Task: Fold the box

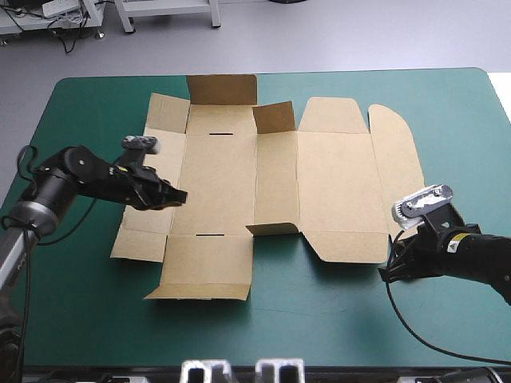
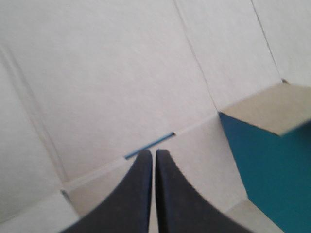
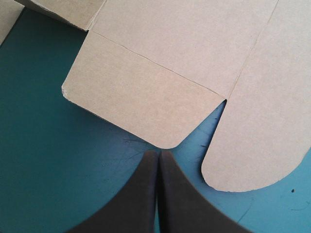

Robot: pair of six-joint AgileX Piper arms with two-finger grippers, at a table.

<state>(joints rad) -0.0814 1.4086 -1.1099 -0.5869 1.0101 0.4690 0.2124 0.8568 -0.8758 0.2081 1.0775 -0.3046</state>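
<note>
The box is seen spread open as a cut sheet in the middle of the teal-green cover, most of its panels lying flat. The far flap is raised, and two small flaps at the sheet's middle folds are lifted off the cover, one on the far side and one on the near side. A narrow slot is cut in the fold by the box's near left panel.

The left gripper is held over the box's left part, just short of that slot, its black fingers pressed together with nothing between them. The right gripper is held above the cover just off the box's near right corner, its tips close to the rounded flap, fingers likewise pressed together and empty.
</note>
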